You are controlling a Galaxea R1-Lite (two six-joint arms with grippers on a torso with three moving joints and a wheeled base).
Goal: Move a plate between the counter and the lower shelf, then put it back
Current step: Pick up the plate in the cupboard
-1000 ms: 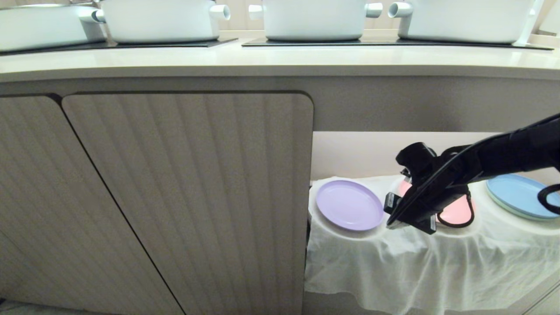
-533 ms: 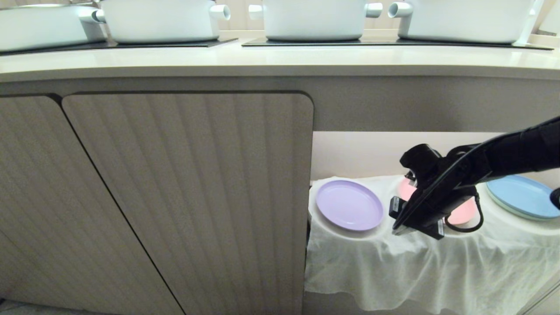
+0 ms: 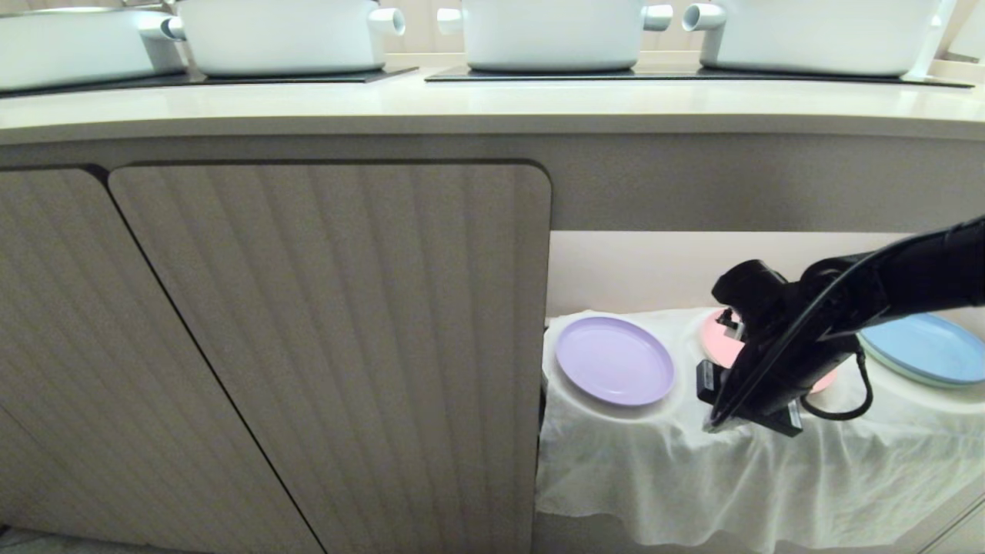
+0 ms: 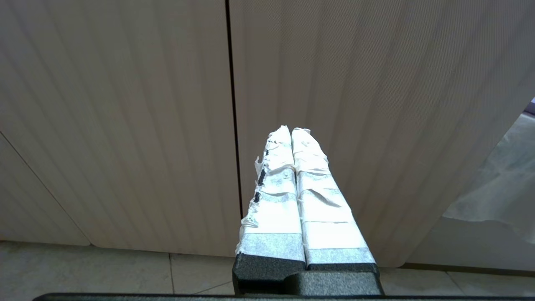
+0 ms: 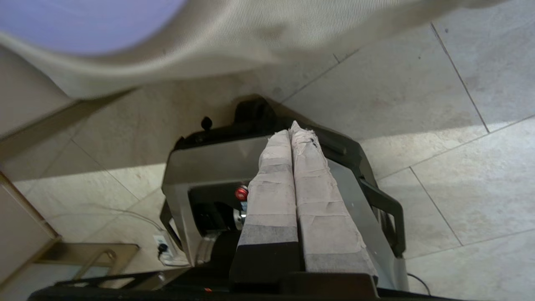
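Plate lies flat, face up, on the shelf; clenched empty right gripper beside it hides the pink plate

White pots are set on black hob panels; pink plate and blue plate are laid on white cloth.

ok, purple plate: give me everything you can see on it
The plate is round, shallow, lilac, matte like plastic, with a low raised rim. It lies flat and empty on a cloth-draped mound at the left end of the lower shelf, beside the cabinet door. Only the white cloth touches it. The right gripper, shut, hangs apart to its right.
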